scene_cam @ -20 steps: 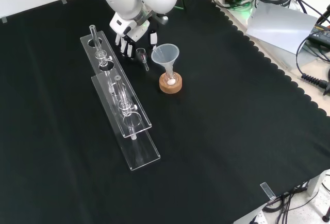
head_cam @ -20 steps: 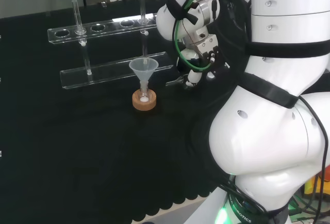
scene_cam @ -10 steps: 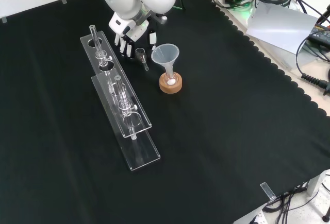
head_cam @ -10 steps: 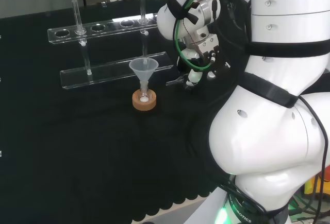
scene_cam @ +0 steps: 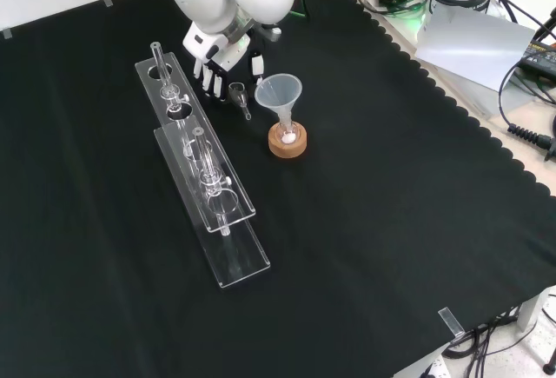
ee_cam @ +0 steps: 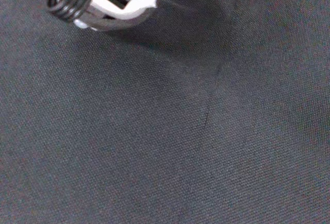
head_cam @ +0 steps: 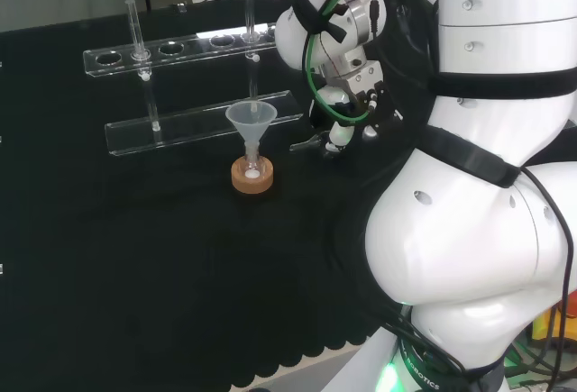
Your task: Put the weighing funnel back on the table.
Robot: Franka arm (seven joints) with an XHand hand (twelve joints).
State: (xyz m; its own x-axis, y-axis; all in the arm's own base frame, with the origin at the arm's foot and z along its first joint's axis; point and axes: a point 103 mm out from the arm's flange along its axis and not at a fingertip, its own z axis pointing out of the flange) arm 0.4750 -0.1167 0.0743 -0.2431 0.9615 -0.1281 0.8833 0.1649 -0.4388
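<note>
The robot hand (scene_cam: 221, 55) hangs low over the counter (scene_cam: 391, 187), fingers pointing down, mostly closed and holding the weighing funnel. The weighing funnel (scene_cam: 238, 97) is held just over the black cloth in its fingertips, near the funnel (scene_cam: 278, 93)

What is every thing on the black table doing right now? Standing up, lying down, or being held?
Small clear weighing funnel: being held by the hand, low over the black cloth.
Black and white hand: mostly closed, fingers straight, pointing down.
Big clear cone-shaped funnel: upright, stem in the flask.
Small glass flask: standing on a cork ring, something white inside.
Clear plastic tube rack: standing, tubes upright in it.
</note>
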